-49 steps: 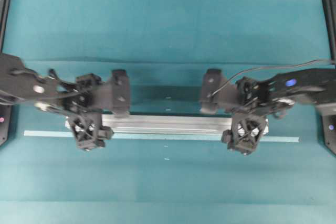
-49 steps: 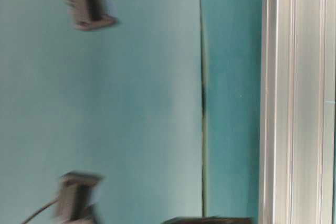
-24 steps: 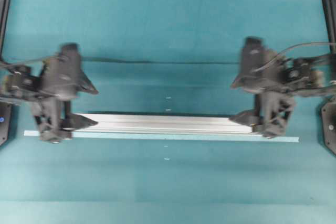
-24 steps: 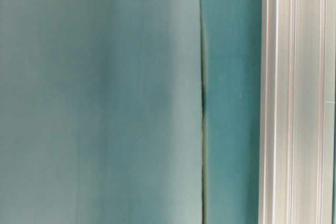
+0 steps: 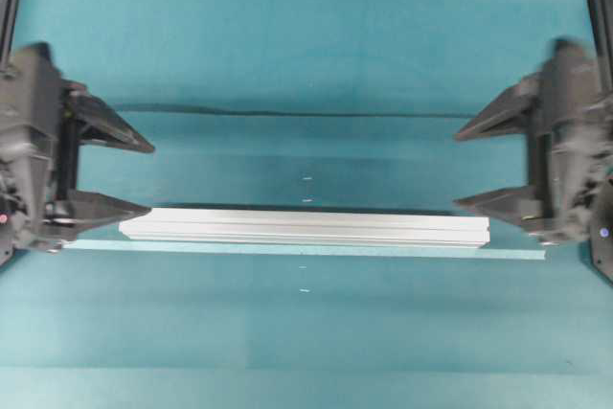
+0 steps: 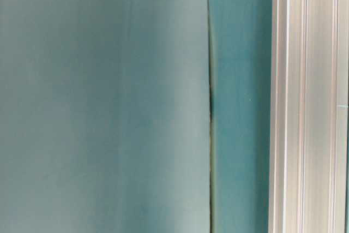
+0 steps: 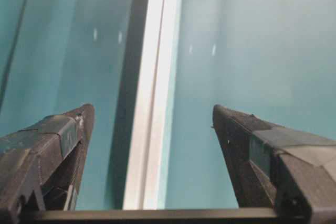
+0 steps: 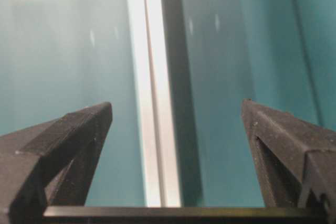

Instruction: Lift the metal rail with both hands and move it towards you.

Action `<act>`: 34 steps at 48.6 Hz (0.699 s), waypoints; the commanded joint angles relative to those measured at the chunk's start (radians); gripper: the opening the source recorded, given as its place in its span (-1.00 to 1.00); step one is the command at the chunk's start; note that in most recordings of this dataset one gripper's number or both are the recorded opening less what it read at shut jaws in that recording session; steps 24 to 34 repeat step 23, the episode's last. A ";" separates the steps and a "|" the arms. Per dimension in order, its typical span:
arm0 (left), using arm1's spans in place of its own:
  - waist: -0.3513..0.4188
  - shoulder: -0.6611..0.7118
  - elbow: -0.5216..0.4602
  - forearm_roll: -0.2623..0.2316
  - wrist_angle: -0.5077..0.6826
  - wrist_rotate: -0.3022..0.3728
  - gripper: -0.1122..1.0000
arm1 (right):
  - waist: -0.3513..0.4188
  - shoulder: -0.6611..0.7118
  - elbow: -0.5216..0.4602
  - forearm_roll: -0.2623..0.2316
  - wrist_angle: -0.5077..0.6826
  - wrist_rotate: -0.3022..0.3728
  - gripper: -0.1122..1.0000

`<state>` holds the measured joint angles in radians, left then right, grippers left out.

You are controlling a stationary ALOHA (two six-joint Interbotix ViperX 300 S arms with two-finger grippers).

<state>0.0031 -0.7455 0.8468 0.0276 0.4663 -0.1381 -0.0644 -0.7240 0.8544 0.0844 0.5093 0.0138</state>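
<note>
The metal rail (image 5: 305, 228) lies flat on the teal worktop (image 5: 306, 332). It is long and silver with grooves running along it. From above, it stretches across the middle, from left to right. A thin pale tape strip (image 5: 517, 253) lies right along its near edge and sticks out past both ends.

The left gripper (image 5: 144, 179) is at the left side of the worktop. Its two black fingers are spread wide apart and it holds nothing. One fingertip (image 5: 129, 210) is just beside the left end of the rail; I cannot tell if it touches. The other finger points at bare worktop.

The right gripper (image 5: 465, 170) is at the right side. Its fingers are spread wide too, and nothing is between them. Its lower fingertip (image 5: 469, 204) is near the right end of the rail.

In the left wrist view, the rail (image 7: 152, 103) runs away from the camera, between the two open fingers (image 7: 58, 135) and below them. The right wrist view shows the same thing, with the rail (image 8: 152, 103) between the spread fingers (image 8: 79, 129).

In the table-level view, the rail (image 6: 308, 102) fills the right side, very close up. A dark seam (image 6: 211, 102) runs through the teal surface beside it.
</note>
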 commanded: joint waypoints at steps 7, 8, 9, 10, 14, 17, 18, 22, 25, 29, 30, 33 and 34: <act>-0.003 -0.077 0.003 0.002 -0.048 0.002 0.79 | 0.012 -0.084 0.009 0.002 -0.018 0.003 0.99; -0.003 -0.084 0.003 0.002 -0.048 0.002 0.79 | 0.012 -0.092 0.009 0.000 -0.018 0.003 0.99; -0.003 -0.092 0.005 0.002 -0.049 0.002 0.79 | 0.012 -0.098 0.009 0.000 -0.020 0.003 0.99; -0.003 -0.100 0.005 0.002 -0.051 0.002 0.79 | 0.012 -0.106 0.011 0.000 -0.020 0.003 0.99; -0.003 -0.127 0.008 0.003 -0.051 0.002 0.79 | 0.012 -0.132 0.011 0.000 -0.021 0.002 0.99; -0.003 -0.146 0.011 0.002 -0.051 0.000 0.79 | 0.012 -0.147 0.012 0.000 -0.023 0.003 0.99; -0.003 -0.152 0.011 0.003 -0.051 0.000 0.79 | 0.012 -0.153 0.012 0.000 -0.025 0.002 0.99; -0.003 -0.173 0.012 0.003 -0.051 -0.002 0.79 | 0.012 -0.172 0.015 0.000 -0.025 0.003 0.99; -0.003 -0.181 0.012 0.002 -0.051 -0.002 0.79 | 0.012 -0.175 0.017 0.000 -0.025 0.003 0.99; -0.003 -0.181 0.012 0.002 -0.051 -0.002 0.79 | 0.012 -0.175 0.017 0.000 -0.025 0.003 0.99; -0.003 -0.181 0.012 0.002 -0.051 -0.002 0.79 | 0.012 -0.175 0.017 0.000 -0.025 0.003 0.99; -0.003 -0.181 0.012 0.002 -0.051 -0.002 0.79 | 0.012 -0.175 0.017 0.000 -0.025 0.003 0.99; -0.003 -0.181 0.012 0.002 -0.051 -0.002 0.79 | 0.012 -0.175 0.017 0.000 -0.025 0.003 0.99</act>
